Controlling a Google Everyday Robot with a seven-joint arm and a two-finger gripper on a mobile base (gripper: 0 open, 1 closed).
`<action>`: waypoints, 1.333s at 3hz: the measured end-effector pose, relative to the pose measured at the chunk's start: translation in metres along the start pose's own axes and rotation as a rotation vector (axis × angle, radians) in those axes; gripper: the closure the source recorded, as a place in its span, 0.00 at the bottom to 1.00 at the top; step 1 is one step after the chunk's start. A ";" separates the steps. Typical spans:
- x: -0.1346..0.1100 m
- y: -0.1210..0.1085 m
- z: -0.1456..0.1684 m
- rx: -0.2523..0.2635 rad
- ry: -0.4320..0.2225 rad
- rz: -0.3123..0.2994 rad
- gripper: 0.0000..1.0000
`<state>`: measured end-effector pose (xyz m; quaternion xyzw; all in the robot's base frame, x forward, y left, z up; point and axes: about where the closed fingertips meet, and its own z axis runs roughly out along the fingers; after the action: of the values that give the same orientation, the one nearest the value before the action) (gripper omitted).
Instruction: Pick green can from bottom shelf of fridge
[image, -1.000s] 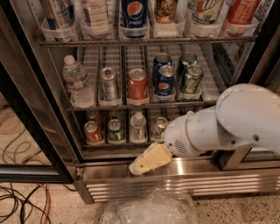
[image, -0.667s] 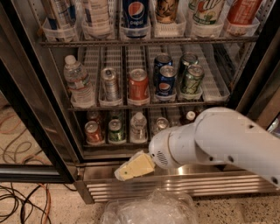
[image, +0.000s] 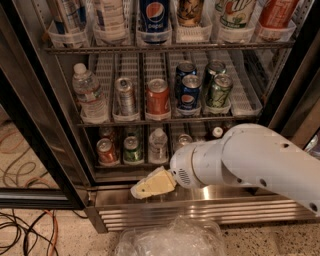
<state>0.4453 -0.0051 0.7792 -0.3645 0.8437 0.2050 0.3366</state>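
Note:
The green can (image: 132, 150) stands upright on the bottom shelf (image: 120, 166) of the fridge (image: 36, 125), between a red can (image: 106, 151) and a small water bottle (image: 158, 146). My gripper (image: 150, 185), with cream-coloured tips, hangs in front of the fridge's steel sill, just below and slightly right of the green can, not touching it. The white arm (image: 250, 162) reaches in from the right and hides the right part of the bottom shelf.
The middle rack holds a water bottle (image: 89, 95), a silver can (image: 125, 96), a red can (image: 158, 97), blue Pepsi cans (image: 190, 92) and a pale green can (image: 219, 91). A steel base grille (image: 200, 212), crumpled clear plastic (image: 170, 240) and floor cables (image: 25, 230) lie below.
The arm has swung left across the front of the fridge, and the gripper has moved left along the sill to below the green can.

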 end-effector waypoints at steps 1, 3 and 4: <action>-0.001 0.003 0.011 -0.007 -0.007 0.017 0.00; 0.027 0.037 0.077 0.022 -0.021 0.141 0.00; 0.045 0.037 0.096 0.077 -0.043 0.224 0.00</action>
<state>0.4348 0.0546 0.6847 -0.2503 0.8790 0.2165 0.3433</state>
